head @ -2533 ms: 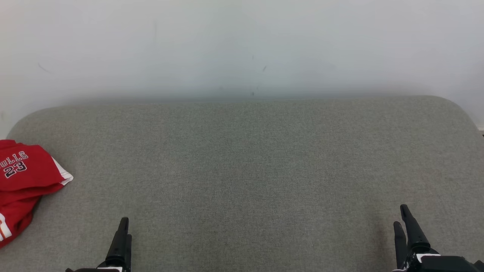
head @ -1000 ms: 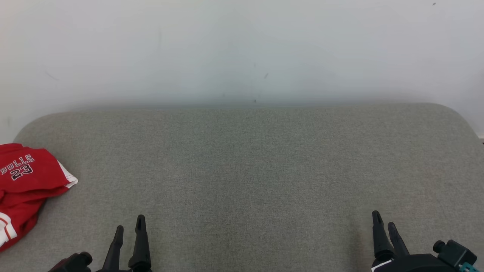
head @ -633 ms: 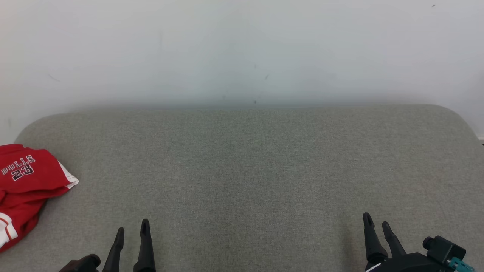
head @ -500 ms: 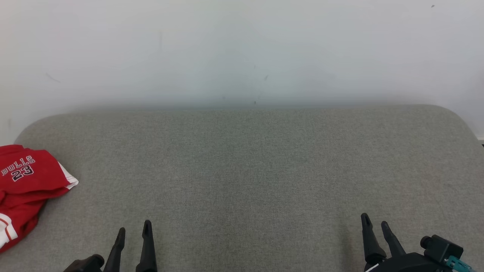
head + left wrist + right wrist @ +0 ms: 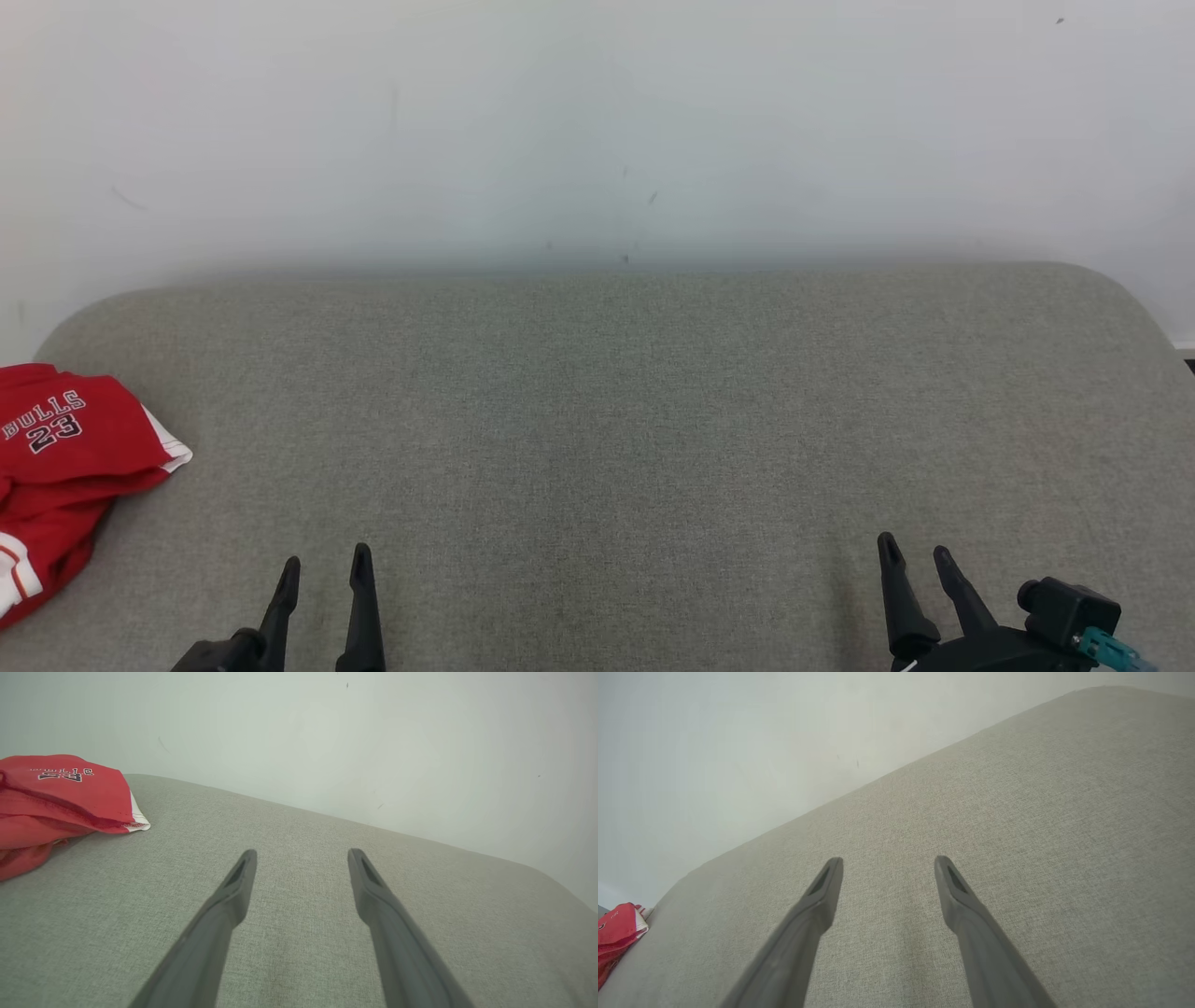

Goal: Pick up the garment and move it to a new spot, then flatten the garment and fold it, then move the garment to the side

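**At the far left of the grey cushion (image 5: pixel 616 420), the red Bulls garment (image 5: pixel 65 457) lies in layers, both grippers free**

On the cushion's left end, close to its rounded corner and partly cut off by the head view's edge, the red Bulls garment rests in stacked layers. The printed "BULLS 23" panel is on top and a white-trimmed edge pokes out to the side. The lower layers look a little rumpled, not crisp.

The left gripper (image 5: pixel 327 556) hovers low over bare fabric, well apart from the garment, with its fingers spread wide and nothing between them. The right gripper (image 5: pixel 913 545) does the same on the other side.

Judging from this, picking up, flattening, folding and moving aside all appear done. At most, tidying the loose lower layers remains. The white wall (image 5: pixel 597 121) stands behind.
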Robot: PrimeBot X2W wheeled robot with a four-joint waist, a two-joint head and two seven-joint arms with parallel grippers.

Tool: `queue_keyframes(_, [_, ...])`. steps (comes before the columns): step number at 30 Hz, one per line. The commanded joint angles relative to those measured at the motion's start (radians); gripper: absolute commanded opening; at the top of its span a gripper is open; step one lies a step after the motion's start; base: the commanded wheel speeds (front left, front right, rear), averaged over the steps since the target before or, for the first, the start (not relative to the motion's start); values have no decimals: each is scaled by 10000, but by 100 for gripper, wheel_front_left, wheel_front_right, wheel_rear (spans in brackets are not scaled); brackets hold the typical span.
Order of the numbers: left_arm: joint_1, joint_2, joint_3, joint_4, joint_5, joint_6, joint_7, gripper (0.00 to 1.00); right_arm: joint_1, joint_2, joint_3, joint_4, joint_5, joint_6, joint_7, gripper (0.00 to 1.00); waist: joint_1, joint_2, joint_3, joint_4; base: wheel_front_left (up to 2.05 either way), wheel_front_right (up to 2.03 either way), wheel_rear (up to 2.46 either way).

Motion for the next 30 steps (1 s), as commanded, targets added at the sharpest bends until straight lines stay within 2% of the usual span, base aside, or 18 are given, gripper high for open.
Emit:
queue_keyframes(1, [115, 68, 11, -58, 273, -22, -87, 100, 5, -62, 43, -6, -242, -12, -59, 100, -1, 0, -8, 1, 0, 0, 0])
queue_keyframes(10, [164, 75, 18, 97, 903, -175, -278, 100, 76, -67, 139, 72, -847, -13, -140, 100, -1, 0, -66, 12, 0, 0, 0])
queue_keyframes(30, [170, 52, 182, 990, 1684, -74, -638, 100, 164, -71, 253, 260, -2142, -16, -150, 100, -1, 0, -232, 30, 0, 0, 0])
